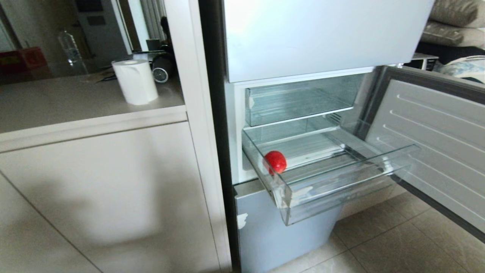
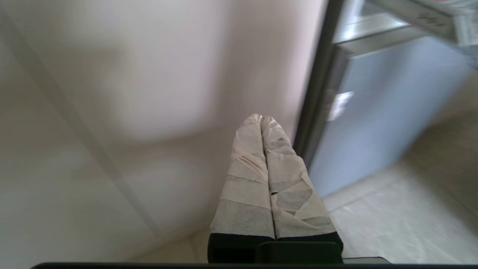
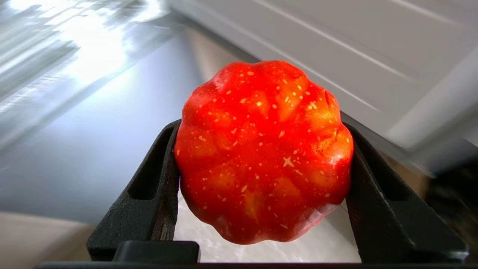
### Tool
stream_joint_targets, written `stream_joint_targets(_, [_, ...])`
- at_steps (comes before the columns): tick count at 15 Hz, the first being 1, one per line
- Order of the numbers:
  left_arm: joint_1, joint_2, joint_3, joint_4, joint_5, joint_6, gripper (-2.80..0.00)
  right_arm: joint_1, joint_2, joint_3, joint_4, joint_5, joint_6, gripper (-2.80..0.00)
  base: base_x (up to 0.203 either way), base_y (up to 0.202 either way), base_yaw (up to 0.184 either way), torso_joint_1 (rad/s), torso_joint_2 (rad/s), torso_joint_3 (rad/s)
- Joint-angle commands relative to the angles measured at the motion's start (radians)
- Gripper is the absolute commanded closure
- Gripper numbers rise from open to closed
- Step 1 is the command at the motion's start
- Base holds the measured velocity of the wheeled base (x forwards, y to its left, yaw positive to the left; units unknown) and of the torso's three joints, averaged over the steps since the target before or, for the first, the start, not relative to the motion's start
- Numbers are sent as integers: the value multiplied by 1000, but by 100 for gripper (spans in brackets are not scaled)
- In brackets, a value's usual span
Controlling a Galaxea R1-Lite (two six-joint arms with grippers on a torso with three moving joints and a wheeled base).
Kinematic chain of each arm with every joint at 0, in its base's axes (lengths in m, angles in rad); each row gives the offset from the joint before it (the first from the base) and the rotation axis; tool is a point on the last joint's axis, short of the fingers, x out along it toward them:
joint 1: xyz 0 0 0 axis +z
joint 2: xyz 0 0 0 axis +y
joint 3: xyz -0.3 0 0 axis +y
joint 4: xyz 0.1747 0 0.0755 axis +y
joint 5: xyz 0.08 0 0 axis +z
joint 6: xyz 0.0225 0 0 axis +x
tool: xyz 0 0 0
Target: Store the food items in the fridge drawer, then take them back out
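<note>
While the right pincer (image 3: 261, 175) is clamping a red fruit (image 3: 263, 153) between its two black fingers (image 3: 149, 194), spread wide to fit it, the open fridge door (image 3: 336, 41) is showing behind. A second red fruit (image 1: 275, 162) is lying in the pulled-out clear drawer (image 1: 341, 182), near its left wall. The left pincer (image 2: 261, 119) is hanging with its taped fingers (image 2: 246, 179) pressed together, empty, near the cabinet (image 2: 130, 93) beside the fridge. A paper roll (image 1: 135, 81) is standing on the desk (image 1: 57, 106).
</note>
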Motion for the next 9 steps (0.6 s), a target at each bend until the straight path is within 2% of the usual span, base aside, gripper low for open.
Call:
stream_joint_targets(1, [0, -2, 0, 1, 0, 0, 0, 21, 4, -7, -3, 4, -1, 0, 3, -11, 173, 2, -1, 2])
stream_joint_targets(6, [0, -2, 0, 1, 0, 0, 0, 102, 7, -50, -10, 41, -21, 0, -1, -8, 171, 3, 3, 4])
stream_joint_targets(8, [0, -2, 0, 1, 0, 0, 0, 178, 33, -114, -8, 57, -15, 0, 4, -8, 117, 1, 3, 5])
stream_joint_targets(9, [0, -2, 0, 1, 0, 0, 0, 226, 56, -168, -6, 49, -5, 0, 0, 0, 0, 0, 0, 0])
